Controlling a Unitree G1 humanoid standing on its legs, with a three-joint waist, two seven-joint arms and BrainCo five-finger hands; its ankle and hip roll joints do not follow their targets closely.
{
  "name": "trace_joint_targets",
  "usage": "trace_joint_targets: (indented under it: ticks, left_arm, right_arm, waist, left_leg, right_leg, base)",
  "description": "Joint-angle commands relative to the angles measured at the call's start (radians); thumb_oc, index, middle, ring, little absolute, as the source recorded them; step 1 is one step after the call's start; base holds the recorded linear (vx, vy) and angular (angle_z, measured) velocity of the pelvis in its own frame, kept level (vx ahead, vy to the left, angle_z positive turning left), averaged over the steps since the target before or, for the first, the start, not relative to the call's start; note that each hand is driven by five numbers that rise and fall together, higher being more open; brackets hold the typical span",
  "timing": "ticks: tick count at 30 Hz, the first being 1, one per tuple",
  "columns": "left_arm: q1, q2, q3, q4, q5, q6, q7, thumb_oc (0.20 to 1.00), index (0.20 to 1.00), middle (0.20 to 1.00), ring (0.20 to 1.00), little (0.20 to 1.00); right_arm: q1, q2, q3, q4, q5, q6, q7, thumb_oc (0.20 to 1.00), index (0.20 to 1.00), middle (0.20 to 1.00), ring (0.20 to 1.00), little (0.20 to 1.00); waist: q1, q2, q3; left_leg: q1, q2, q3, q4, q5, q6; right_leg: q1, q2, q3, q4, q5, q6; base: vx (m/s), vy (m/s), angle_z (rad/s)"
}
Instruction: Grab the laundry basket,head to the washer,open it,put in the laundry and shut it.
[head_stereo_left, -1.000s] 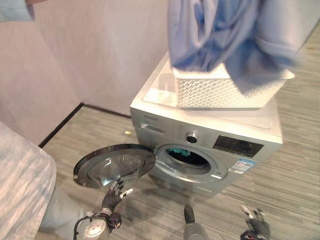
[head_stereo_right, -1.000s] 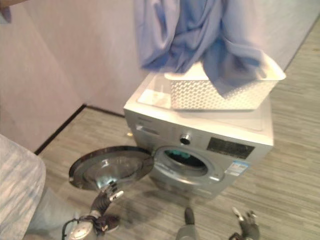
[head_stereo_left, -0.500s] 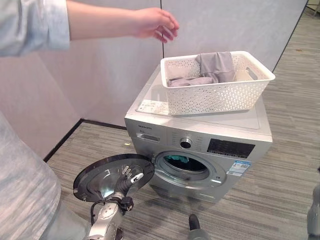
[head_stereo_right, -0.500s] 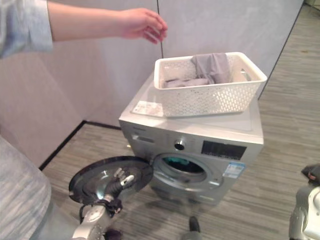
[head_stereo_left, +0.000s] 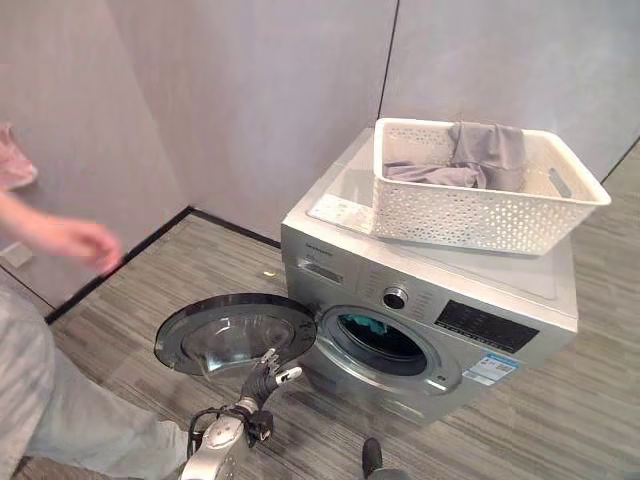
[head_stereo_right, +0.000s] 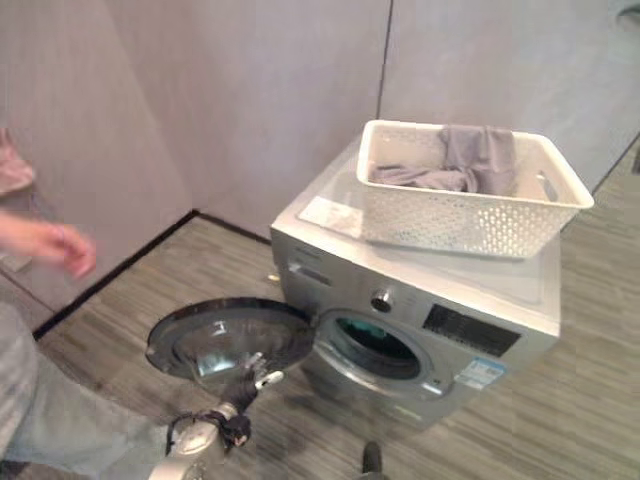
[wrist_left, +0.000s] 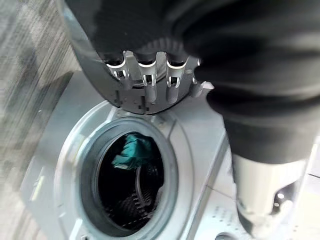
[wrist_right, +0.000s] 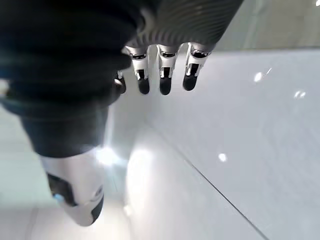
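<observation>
Left hand (head_stereo_left: 270, 374): lay at the low rim of the open round door (head_stereo_left: 238, 333), fingers (wrist_left: 145, 75) straight and side by side, tips in front of the door, thumb out to the side. Held nothing.

Right hand (wrist_right: 166, 70): raised, pointing up, with loose, straight fingers, a little apart. Held nothing too. Showed up against a pale shiny surface in its own wrist view.

Just past the left hand: gaped the round hole of the washer (head_stereo_left: 430, 300), with a bit of blue-green cloth (wrist_left: 131, 150) down inside the dark drum.

Higher up from the left hand, on top of the washer: sat the white laundry basket (head_stereo_left: 490, 195), upright, full of little holes. Had grey laundry (head_stereo_left: 482, 155) in it, one piece draped over the far wall.

Labels: stuck flat on the washer's top, beside the basket, a white sticker (head_stereo_left: 340, 212). Stuck on the front, low and far from the left hand, a blue and white sticker (head_stereo_left: 493, 366). Ran along the front a dark panel (head_stereo_left: 485, 325) next to a round knob (head_stereo_left: 395, 297). Could not read any of the words; too small.

Off to the far side of the left hand, away from the washer: hung a person's blurred hand (head_stereo_left: 80, 240), above a leg in pale trousers (head_stereo_left: 70, 420).
</observation>
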Motion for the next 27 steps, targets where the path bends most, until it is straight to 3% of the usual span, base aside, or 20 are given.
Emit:
trace_joint_targets:
  ticks: [1, 4, 8, 12, 16, 17, 20, 23, 27]
  left_arm:
    - [-0.054, 0.074, -0.007, -0.013, -0.02, -0.028, -0.032, 1.0, 1.0, 1.0, 1.0, 1.0]
    - [-0.067, 0.082, -0.007, 0.001, -0.032, -0.013, -0.035, 1.0, 1.0, 1.0, 1.0, 1.0]
    - [-0.058, 0.082, -0.003, 0.007, -0.028, -0.009, -0.048, 1.0, 1.0, 1.0, 1.0, 1.0]
    - [-0.054, 0.086, 0.0, 0.02, -0.017, -0.014, -0.063, 1.0, 1.0, 1.0, 1.0, 1.0]
    - [-0.049, 0.084, 0.004, 0.025, -0.007, -0.025, -0.073, 1.0, 1.0, 1.0, 1.0, 1.0]
    - [-0.038, 0.082, 0.012, 0.025, -0.005, -0.033, -0.084, 1.0, 1.0, 1.0, 1.0, 1.0]
    - [-0.025, 0.08, 0.012, 0.018, -0.006, -0.042, -0.101, 1.0, 1.0, 1.0, 1.0, 1.0]
    - [-0.024, 0.073, 0.007, 0.026, -0.003, -0.052, -0.11, 1.0, 1.0, 1.0, 1.0, 1.0]
    - [-0.022, 0.067, 0.005, 0.026, -0.011, -0.058, -0.112, 1.0, 1.0, 1.0, 1.0, 1.0]
  right_arm:
    - [-0.334, -0.033, 0.283, 0.207, 0.043, 0.122, 0.134, 1.0, 1.0, 1.0, 1.0, 1.0]
    - [-0.683, 0.01, 0.618, 0.46, 0.049, 0.21, 0.216, 1.0, 1.0, 1.0, 1.0, 1.0]
    - [-0.802, 0.064, 0.783, 0.635, -0.006, 0.263, 0.319, 1.0, 1.0, 1.0, 1.0, 1.0]
    - [-0.827, 0.068, 0.857, 0.755, -0.04, 0.274, 0.396, 1.0, 1.0, 1.0, 1.0, 1.0]
    - [-0.822, 0.004, 0.927, 0.716, -0.07, 0.263, 0.45, 1.0, 1.0, 1.0, 1.0, 1.0]
    - [-0.789, -0.097, 0.988, 0.621, -0.076, 0.247, 0.494, 1.0, 1.0, 1.0, 1.0, 1.0]
    - [-0.731, -0.207, 1.033, 0.559, -0.086, 0.236, 0.536, 1.0, 1.0, 1.0, 1.0, 1.0]
    - [-0.628, -0.266, 1.011, 0.529, -0.091, 0.224, 0.576, 1.0, 1.0, 1.0, 1.0, 1.0]
    - [-0.492, -0.231, 0.924, 0.526, -0.095, 0.226, 0.604, 1.0, 1.0, 1.0, 1.0, 1.0]
  waist:
    - [0.024, -0.042, 0.01]
    - [0.013, -0.05, 0.007]
    - [0.006, -0.051, -0.001]
    - [0.007, -0.052, -0.005]
    - [0.003, -0.055, -0.007]
    - [-0.004, -0.06, -0.007]
    - [-0.005, -0.066, -0.006]
    - [-0.004, -0.07, -0.003]
    - [0.006, -0.072, 0.003]
  left_leg:
    - [-0.046, 0.062, -0.107, 0.096, -0.106, 0.0]
    - [-0.046, 0.08, -0.111, 0.093, -0.097, -0.011]
    - [-0.041, 0.095, -0.118, 0.082, -0.085, -0.019]
    - [-0.04, 0.106, -0.13, 0.072, -0.074, -0.027]
    - [-0.039, 0.112, -0.137, 0.065, -0.067, -0.032]
    - [-0.041, 0.116, -0.141, 0.06, -0.061, -0.038]
    - [-0.042, 0.122, -0.147, 0.055, -0.057, -0.043]
    - [-0.037, 0.126, -0.147, 0.049, -0.054, -0.048]
    - [-0.033, 0.134, -0.142, 0.049, -0.052, -0.052]
  right_leg:
    - [0.035, -0.027, 0.0, 0.044, -0.115, 0.036]
    - [0.04, -0.013, -0.001, 0.05, -0.125, 0.025]
    - [0.049, 0.003, -0.003, 0.052, -0.138, 0.017]
    - [0.056, 0.013, -0.01, 0.054, -0.149, 0.012]
    - [0.06, 0.017, -0.017, 0.056, -0.156, 0.01]
    - [0.062, 0.02, -0.023, 0.057, -0.161, 0.009]
    - [0.067, 0.023, -0.032, 0.059, -0.166, 0.008]
    - [0.073, 0.027, -0.035, 0.058, -0.173, 0.006]
    - [0.078, 0.035, -0.034, 0.05, -0.178, 0.004]
  base:
    - [0.01, -0.055, 0.24]
    - [0.03, -0.044, 0.14]
    - [0.04, -0.032, 0.14]
    - [0.04, -0.032, 0.07]
    - [0.01, -0.011, 0.02]
    - [0.03, -0.024, 0.13]
    - [0.02, -0.032, 0.19]
    - [0.01, -0.024, 0.01]
    - [0.01, -0.04, -0.03]
